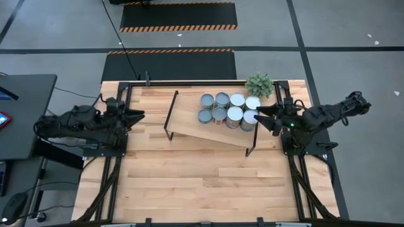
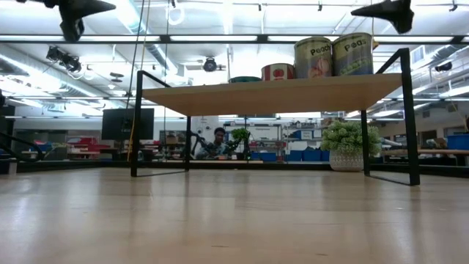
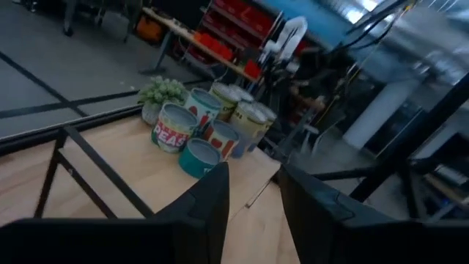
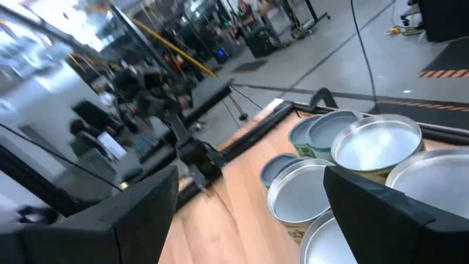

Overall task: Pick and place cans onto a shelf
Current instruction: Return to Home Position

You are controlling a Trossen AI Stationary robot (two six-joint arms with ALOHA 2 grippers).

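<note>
Eight cans [image 1: 227, 108] stand upright in two rows on the right half of the shelf [image 1: 189, 120], a light-wood board on thin black legs. They also show in the low view [image 2: 333, 57] and the left wrist view [image 3: 209, 125]. My right gripper [image 1: 257, 116] is open and empty, level with the cans' right end and above their tops [image 4: 374, 147]; the low view shows it higher than the cans [image 2: 388, 11]. My left gripper [image 1: 142, 115] is open and empty, left of the shelf and raised [image 2: 80, 9].
A small potted plant [image 1: 259, 84] stands at the table's far edge, just behind the shelf's right end. Black frame rails [image 1: 120, 126] run along the table's left and right sides. Bare tabletop [image 1: 202, 183] lies in front of the shelf.
</note>
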